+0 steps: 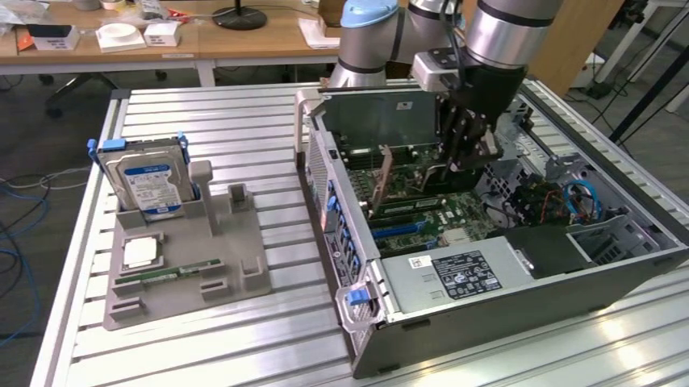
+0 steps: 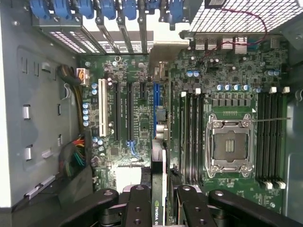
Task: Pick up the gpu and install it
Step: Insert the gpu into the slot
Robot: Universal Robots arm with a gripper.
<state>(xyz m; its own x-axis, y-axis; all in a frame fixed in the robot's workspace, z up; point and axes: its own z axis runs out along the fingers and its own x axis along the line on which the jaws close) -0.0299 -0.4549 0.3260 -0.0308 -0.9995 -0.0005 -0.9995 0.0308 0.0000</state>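
Black gripper (image 2: 163,205) is down inside the open computer case (image 1: 603,266), fingers (image 2: 137,208) pinching the gpu (image 2: 158,165) edge-on, card standing upright over the green motherboard (image 2: 227,85) slots. Over on the grey tray (image 1: 231,266), the blue hard drive (image 1: 148,179) sits upright.

Open case (image 1: 603,266) top, gripper (image 1: 466,161) inside, gpu (image 1: 382,181) standing near side wall, power supply (image 1: 457,274) blocking front, cables (image 1: 582,197) opposite.
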